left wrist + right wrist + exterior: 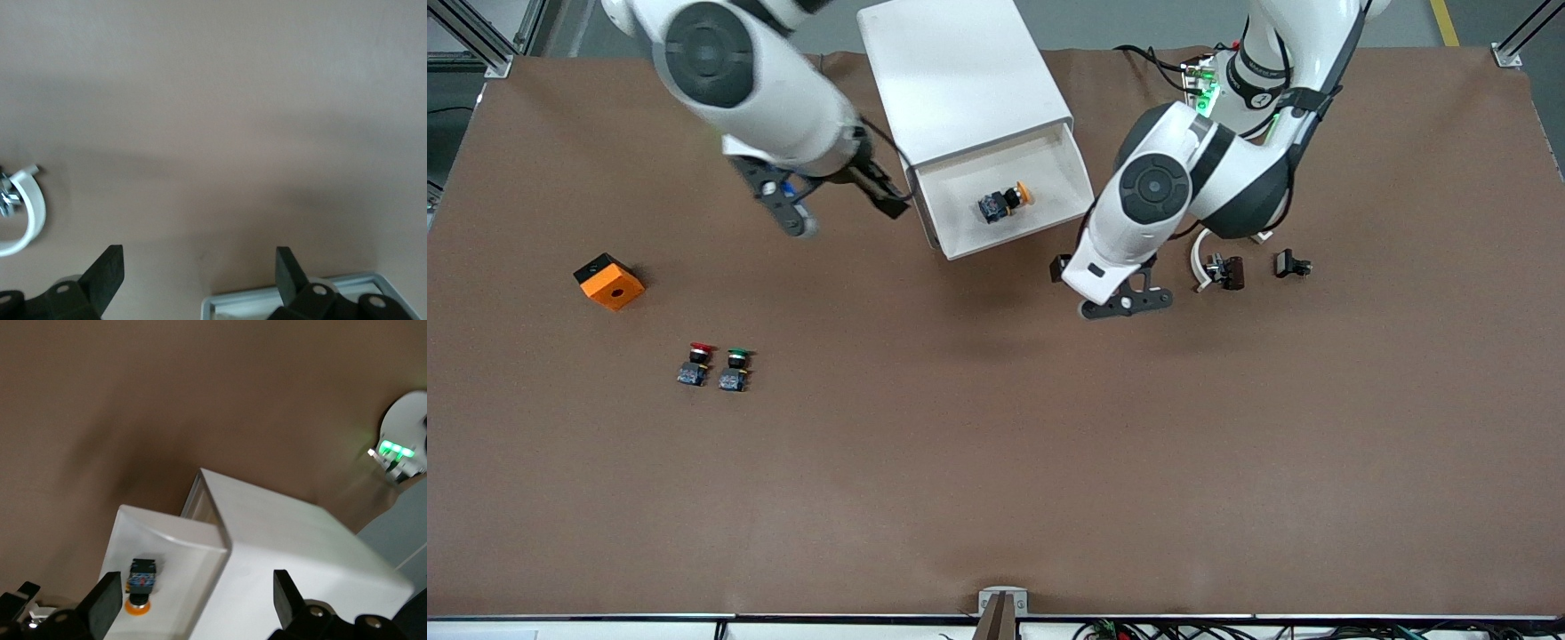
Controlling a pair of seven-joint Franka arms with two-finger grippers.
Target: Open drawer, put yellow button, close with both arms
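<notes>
The white cabinet (960, 71) stands at the robots' edge of the table with its top drawer (1016, 240) pulled out. The yellow button (1005, 203) lies on its side in the drawer, cap toward the left arm's end. My right gripper (876, 188) is open and empty, beside the cabinet toward the right arm's end. The right wrist view shows the gripper (197, 593), the button (140, 583), the drawer (173, 537) and the cabinet (300, 547). My left gripper (1080, 271) is open and empty, well above the table by the drawer's front corner. The left wrist view shows the gripper (199, 267) and that corner (300, 297).
An orange block (609, 282), a red-capped button (696, 363) and a green-capped button (735, 369) lie toward the right arm's end. A white ring part (1214, 267) and a black clip (1291, 264) lie beside the left arm. The ring also shows in the left wrist view (30, 213).
</notes>
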